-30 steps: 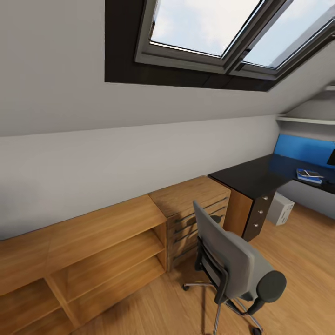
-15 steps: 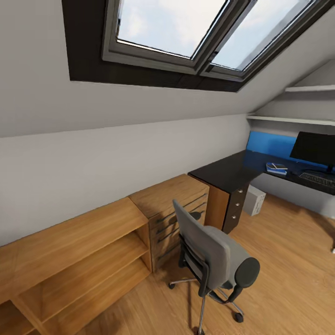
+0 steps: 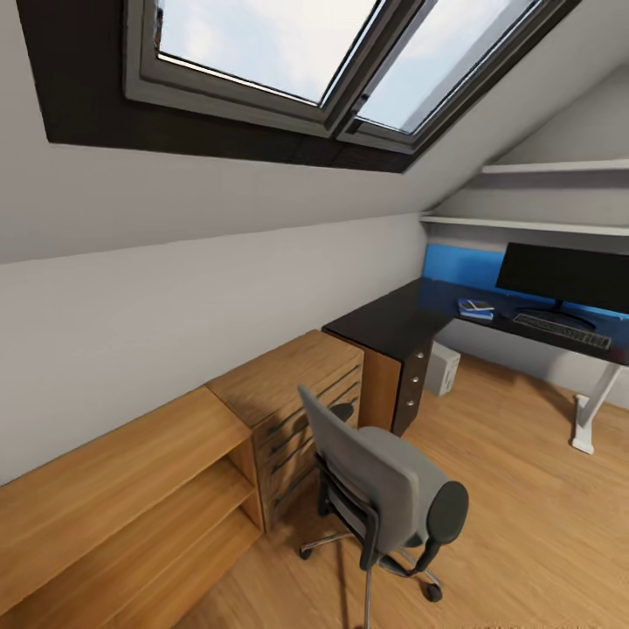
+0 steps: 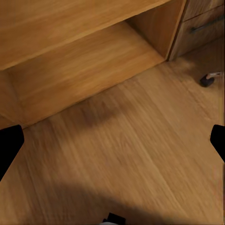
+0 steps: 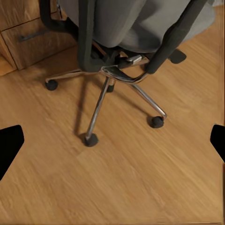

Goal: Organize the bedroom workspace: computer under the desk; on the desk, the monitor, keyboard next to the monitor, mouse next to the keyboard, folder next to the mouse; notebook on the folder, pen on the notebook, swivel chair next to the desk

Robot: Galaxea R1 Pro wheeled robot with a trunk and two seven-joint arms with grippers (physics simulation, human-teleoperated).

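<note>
The grey swivel chair (image 3: 384, 494) stands on the wood floor with its back to me, apart from the desk (image 3: 384, 321). On the glossy black desk top the monitor (image 3: 566, 276) stands upright with the keyboard (image 3: 562, 330) in front of it. Left of them lies the blue folder (image 3: 476, 308) with something small and pale on top, too small to name. The light computer (image 3: 443, 368) sits on the floor under the desk. My right gripper (image 5: 112, 140) hangs open over the floor by the chair's chrome base (image 5: 119, 70). My left gripper (image 4: 112, 143) is open above bare floor.
A light wood drawer chest (image 3: 293, 389) and a low open shelf unit (image 3: 114, 489) line the sloped wall at the left. The desk's dark drawer unit (image 3: 409, 390) and white leg (image 3: 594, 411) stand beneath the top. Open floor lies right of the chair.
The whole head view has swung to the right, so the camera moved. More of the monitor and the whole keyboard now show, and the chair and desk sit further left in the picture.
</note>
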